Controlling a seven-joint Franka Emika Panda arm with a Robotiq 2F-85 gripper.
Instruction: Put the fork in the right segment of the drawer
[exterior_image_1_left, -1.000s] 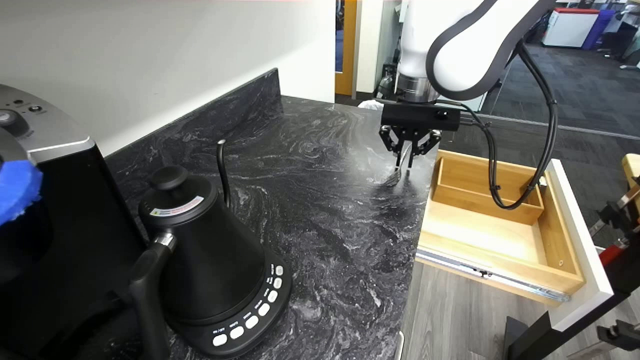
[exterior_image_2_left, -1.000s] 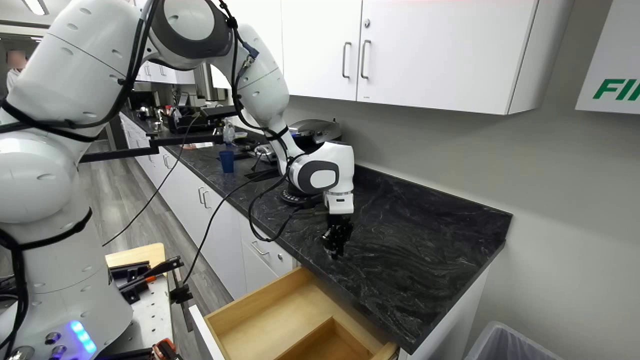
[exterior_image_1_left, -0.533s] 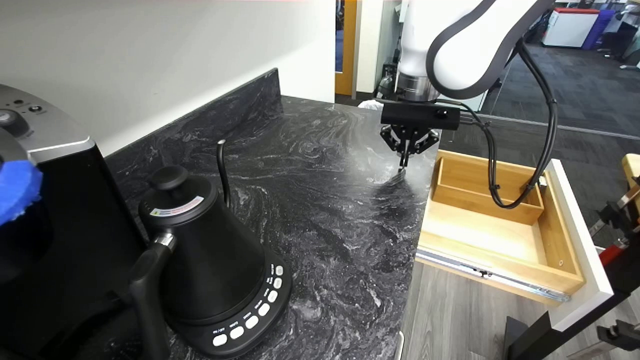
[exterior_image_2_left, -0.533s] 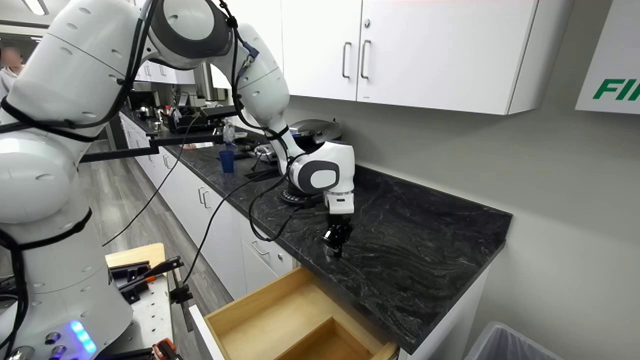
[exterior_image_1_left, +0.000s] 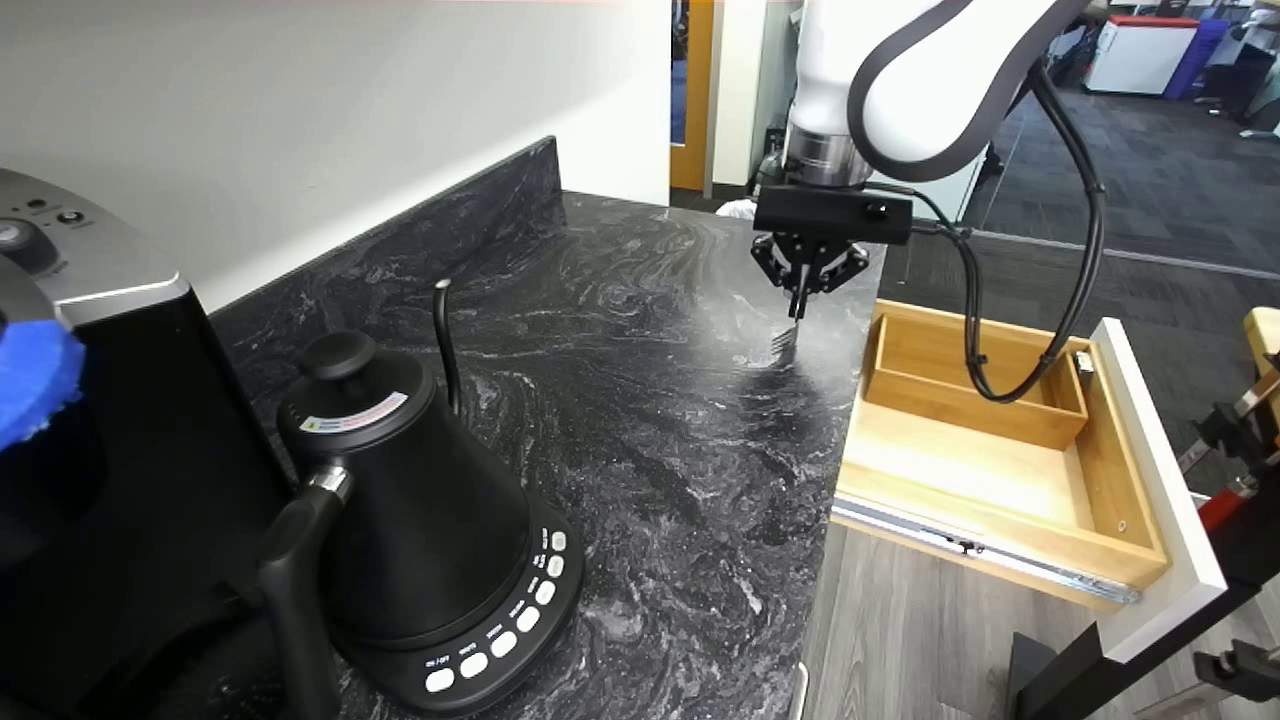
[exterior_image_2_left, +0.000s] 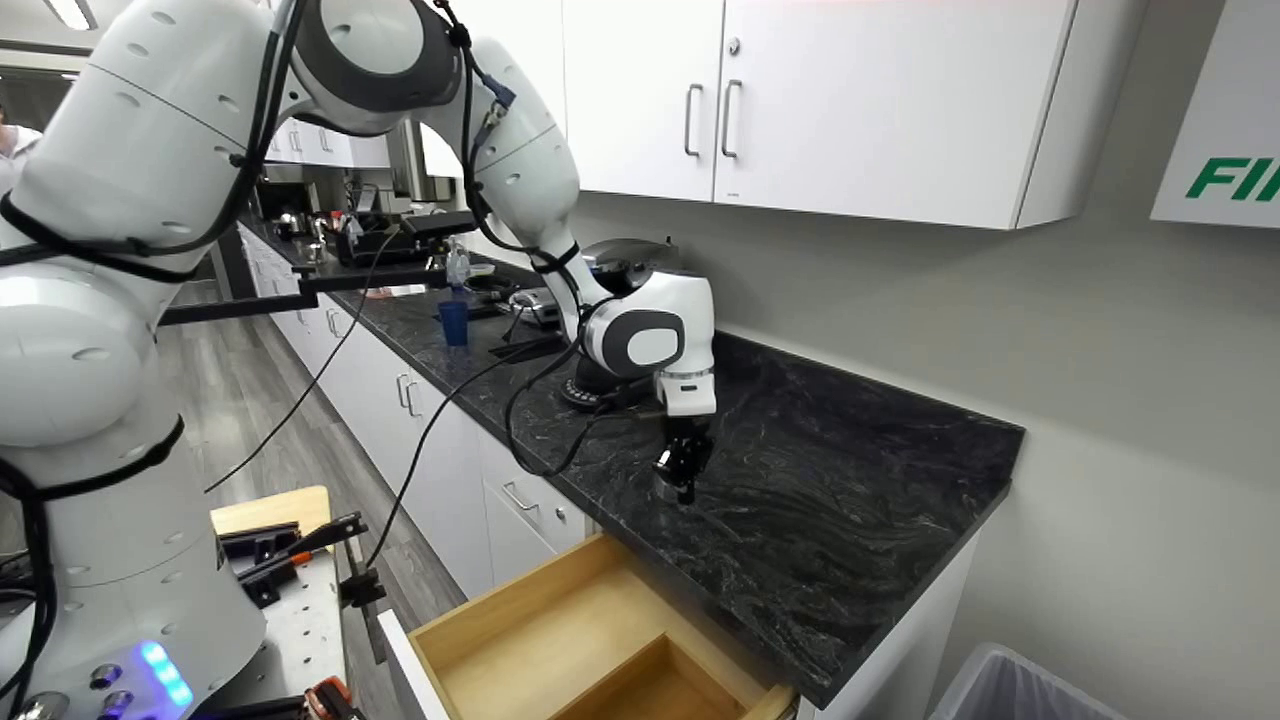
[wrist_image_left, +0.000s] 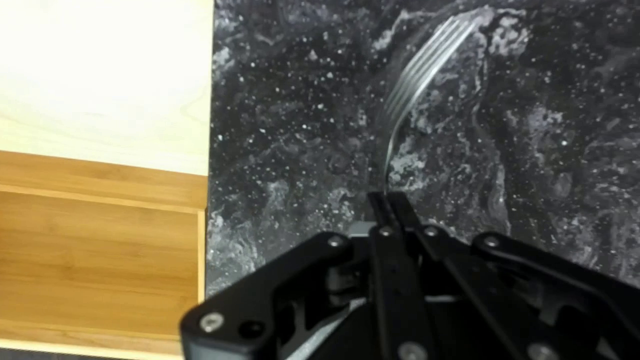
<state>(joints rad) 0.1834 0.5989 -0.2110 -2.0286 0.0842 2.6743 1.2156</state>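
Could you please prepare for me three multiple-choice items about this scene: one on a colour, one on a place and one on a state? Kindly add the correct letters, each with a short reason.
1. What colour is the front panel of the drawer?
A. Blue
B. Black
C. White

2. Where does the kettle stand?
A. Inside the drawer
B. On the counter
C. Under the counter

3. In which state is the end effector?
A. Shut on the fork
B. Open and holding nothing
C. Open above the kettle

Right letters:
1. C, since the panel looks plain white in an exterior view.
2. B, since an exterior view shows the kettle resting on the dark countertop.
3. A, since in the wrist view the fork runs in between the closed jaws.
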